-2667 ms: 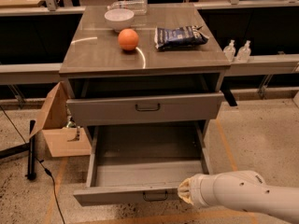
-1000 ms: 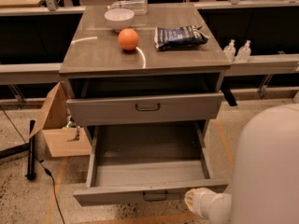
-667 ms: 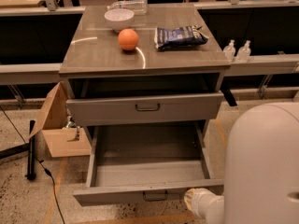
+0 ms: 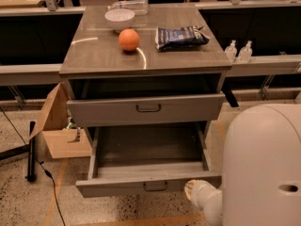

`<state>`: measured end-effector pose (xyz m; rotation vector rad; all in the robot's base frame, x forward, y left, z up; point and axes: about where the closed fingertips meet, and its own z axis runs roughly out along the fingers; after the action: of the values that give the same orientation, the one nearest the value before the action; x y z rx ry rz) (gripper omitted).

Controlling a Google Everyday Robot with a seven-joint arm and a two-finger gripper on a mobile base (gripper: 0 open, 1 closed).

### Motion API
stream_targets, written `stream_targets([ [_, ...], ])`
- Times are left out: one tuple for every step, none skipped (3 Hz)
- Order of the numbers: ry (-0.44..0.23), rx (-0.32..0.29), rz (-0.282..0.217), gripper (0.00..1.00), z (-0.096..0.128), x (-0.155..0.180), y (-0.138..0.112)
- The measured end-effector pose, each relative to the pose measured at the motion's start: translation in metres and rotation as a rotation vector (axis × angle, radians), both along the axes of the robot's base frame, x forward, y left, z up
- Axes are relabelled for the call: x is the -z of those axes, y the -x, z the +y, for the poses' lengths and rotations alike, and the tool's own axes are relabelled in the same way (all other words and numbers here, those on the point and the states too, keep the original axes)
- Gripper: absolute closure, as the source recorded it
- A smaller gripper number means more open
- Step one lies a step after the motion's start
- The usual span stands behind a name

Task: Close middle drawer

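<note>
The middle drawer [image 4: 148, 185] is a grey metal tray pulled far out of the cabinet [image 4: 141, 60], and its inside is bare. A small dark loop handle [image 4: 155, 186] sits at the centre of its front. My gripper [image 4: 191, 188] is at the end of the cream arm, right at the right end of the drawer's front, low near the floor. The wider drawer [image 4: 148, 108] above it stands out a little.
A white bowl [image 4: 119, 18], an orange [image 4: 129, 39] and a dark chip bag [image 4: 179, 36] lie on the cabinet top. An open cardboard box [image 4: 57, 126] and a black cable [image 4: 31, 149] are on the floor at left. My bulky arm body [image 4: 263, 168] fills the lower right.
The arm's body has come in large at the lower right and the gripper has stayed at the drawer's right front. The middle drawer's front has slid in a little toward the cabinet.
</note>
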<state>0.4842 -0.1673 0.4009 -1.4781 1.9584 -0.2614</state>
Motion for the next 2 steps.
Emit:
stream_targets([
  [-0.013,0.014,-0.057,1.0,0.005,-0.003,-0.036],
  [-0.046,0.021,-0.097,1.0,0.018,0.001,-0.073],
])
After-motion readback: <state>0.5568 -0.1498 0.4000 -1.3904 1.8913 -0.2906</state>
